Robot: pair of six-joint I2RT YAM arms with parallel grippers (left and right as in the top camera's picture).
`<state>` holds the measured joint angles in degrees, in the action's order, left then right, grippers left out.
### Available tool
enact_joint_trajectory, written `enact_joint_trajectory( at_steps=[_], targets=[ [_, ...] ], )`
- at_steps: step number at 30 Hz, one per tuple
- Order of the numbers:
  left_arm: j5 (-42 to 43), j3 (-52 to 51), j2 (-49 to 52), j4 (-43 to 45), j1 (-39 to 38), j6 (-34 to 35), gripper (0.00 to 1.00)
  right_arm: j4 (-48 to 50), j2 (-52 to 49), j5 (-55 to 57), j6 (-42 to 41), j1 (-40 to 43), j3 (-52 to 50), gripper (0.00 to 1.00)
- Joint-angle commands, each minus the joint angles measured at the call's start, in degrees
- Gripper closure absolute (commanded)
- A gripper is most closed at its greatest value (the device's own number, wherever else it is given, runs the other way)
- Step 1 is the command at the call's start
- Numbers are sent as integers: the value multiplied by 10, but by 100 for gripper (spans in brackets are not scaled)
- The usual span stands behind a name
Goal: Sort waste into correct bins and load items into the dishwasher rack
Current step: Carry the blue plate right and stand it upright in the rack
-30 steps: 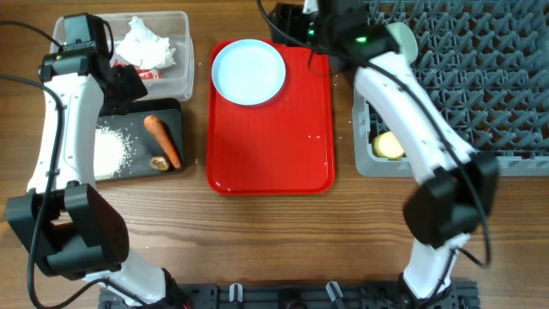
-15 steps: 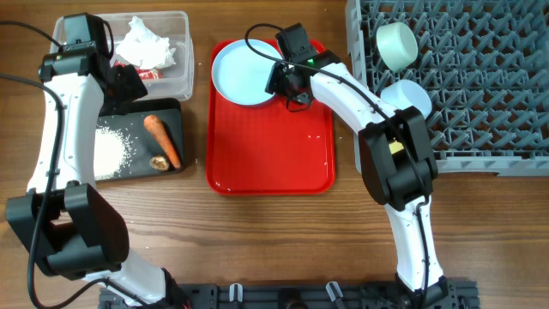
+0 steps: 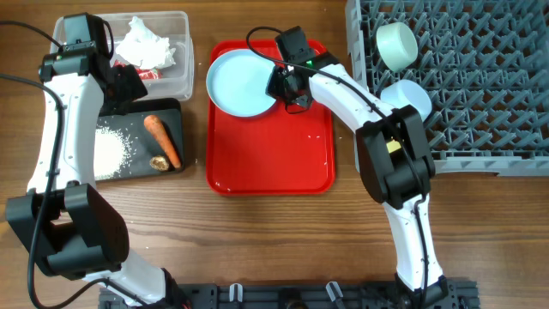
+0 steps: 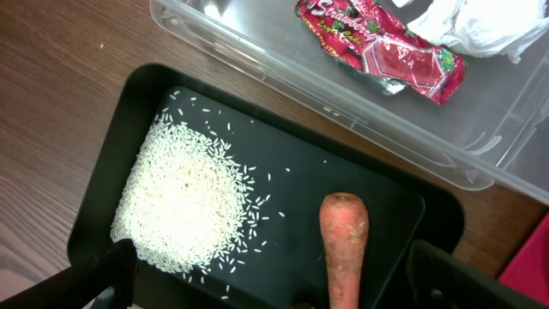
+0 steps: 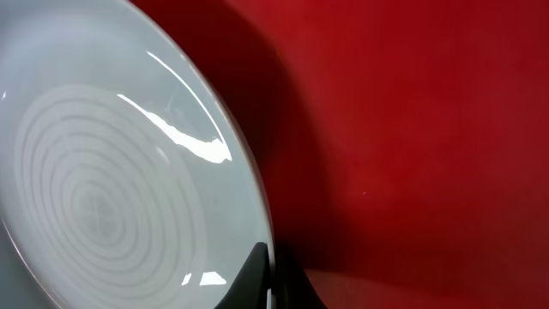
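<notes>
The light blue plate (image 3: 238,81) lies at the back of the red tray (image 3: 270,150). My right gripper (image 3: 284,91) is shut on its right rim; in the right wrist view the plate (image 5: 111,189) has its edge pinched by the gripper (image 5: 273,281). My left gripper (image 3: 129,86) hangs open over the black tray (image 3: 174,113), which holds rice (image 4: 184,202), a carrot (image 4: 343,245) and a brown scrap (image 3: 159,162). The clear tub (image 3: 178,81) holds a white napkin (image 3: 147,43) and a red wrapper (image 4: 377,47). A green bowl (image 3: 396,43) and a blue bowl (image 3: 410,96) sit in the grey rack (image 3: 480,77).
The rack fills the back right corner, close to the red tray's right edge. The tub and black tray stand one behind the other at the left. Bare wooden table (image 3: 283,240) runs along the front.
My right arm came down from above the red tray's back to the plate and shut on its rim. The plate slid slightly left. The left arm stayed still.
</notes>
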<state>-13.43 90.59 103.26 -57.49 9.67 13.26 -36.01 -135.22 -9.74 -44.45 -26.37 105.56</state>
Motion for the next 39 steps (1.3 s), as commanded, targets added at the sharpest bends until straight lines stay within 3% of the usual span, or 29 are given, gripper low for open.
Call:
enact_joint_trajectory(
  at_steps=[1, 4, 8, 12, 16, 18, 20, 28, 34, 39],
  targets=[
    [3, 2, -12, 0, 2, 9, 0, -27, -1, -18, 82, 16, 32, 96],
    [3, 2, -12, 0, 2, 9, 0, -70, 57, 18, 135, 40, 54, 96],
    [3, 2, -12, 0, 2, 9, 0, -104, 159, 153, 196, 64, 59, 96],
    [3, 2, -12, 0, 2, 9, 0, -101, 283, 367, 271, 76, 59, 96],
    [3, 2, -12, 0, 2, 9, 0, -62, 358, 729, 349, 81, 59, 96],
    [3, 2, -12, 0, 2, 9, 0, -31, 365, 805, 445, 100, 59, 96],
    [3, 2, -12, 0, 2, 9, 0, -11, 363, 802, 510, 135, 57, 96],
    [3, 2, -12, 0, 2, 9, 0, -52, 328, 649, 518, 271, 41, 96],
    [3, 2, -12, 0, 2, 9, 0, -55, 300, 555, 517, 286, -3, 96],
    [3, 2, -12, 0, 2, 9, 0, -55, 274, 549, 495, 286, -46, 96]
  ],
)
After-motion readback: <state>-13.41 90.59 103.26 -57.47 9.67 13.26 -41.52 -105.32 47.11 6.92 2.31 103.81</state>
